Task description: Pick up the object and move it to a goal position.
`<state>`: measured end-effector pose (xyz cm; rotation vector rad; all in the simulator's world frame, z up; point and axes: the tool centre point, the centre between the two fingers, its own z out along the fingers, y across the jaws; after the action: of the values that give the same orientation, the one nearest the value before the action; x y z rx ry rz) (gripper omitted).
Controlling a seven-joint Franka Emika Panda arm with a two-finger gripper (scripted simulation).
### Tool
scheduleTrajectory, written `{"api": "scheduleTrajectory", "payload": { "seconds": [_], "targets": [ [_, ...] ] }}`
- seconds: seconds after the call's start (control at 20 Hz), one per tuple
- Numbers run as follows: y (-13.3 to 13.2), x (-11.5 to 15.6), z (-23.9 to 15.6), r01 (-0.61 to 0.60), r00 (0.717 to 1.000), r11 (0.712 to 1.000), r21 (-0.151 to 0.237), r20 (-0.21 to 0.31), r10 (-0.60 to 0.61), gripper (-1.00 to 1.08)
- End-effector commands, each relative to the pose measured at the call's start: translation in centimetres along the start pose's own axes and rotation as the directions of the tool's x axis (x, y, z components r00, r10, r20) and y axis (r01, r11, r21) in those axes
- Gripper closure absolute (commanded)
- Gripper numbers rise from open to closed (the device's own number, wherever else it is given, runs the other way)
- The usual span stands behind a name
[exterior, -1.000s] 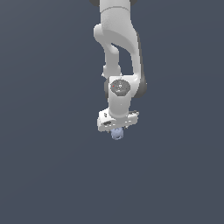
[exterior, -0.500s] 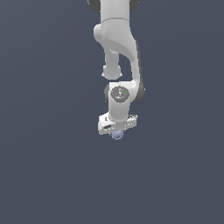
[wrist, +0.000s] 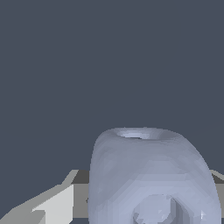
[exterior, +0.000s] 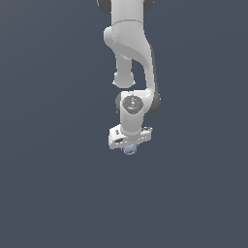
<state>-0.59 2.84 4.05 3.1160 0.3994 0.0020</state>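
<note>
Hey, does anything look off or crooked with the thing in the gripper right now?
Nothing stands out. The lavender lump sits under the white gripper, looks intact, and fills the wrist view between the fingers.

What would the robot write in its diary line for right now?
phase: grasping | gripper: shut on small pale lavender-blue rounded lump | lump: sits between the fingers, ring-like hollow visible | goal: not visible

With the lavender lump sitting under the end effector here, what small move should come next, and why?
Probably set off toward the goal without loosening the grip. The object pokes out just below the end effector and fills the wrist view between the fingers, so it looks held. No goal marker is visible.
</note>
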Motion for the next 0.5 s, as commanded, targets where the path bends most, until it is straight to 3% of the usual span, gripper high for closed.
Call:
{"api": "scheduleTrajectory", "payload": {
  "seconds": [0.0, 0.45],
  "targets": [
    [0.0, 0.0, 0.0, 0.0, 1.0, 1.0, 0.0, 0.0, 0.0, 1.08],
    [3.6, -1.5, -0.7, 0.0, 1.0, 1.0, 0.0, 0.0, 0.0, 1.08]
  ]
}}
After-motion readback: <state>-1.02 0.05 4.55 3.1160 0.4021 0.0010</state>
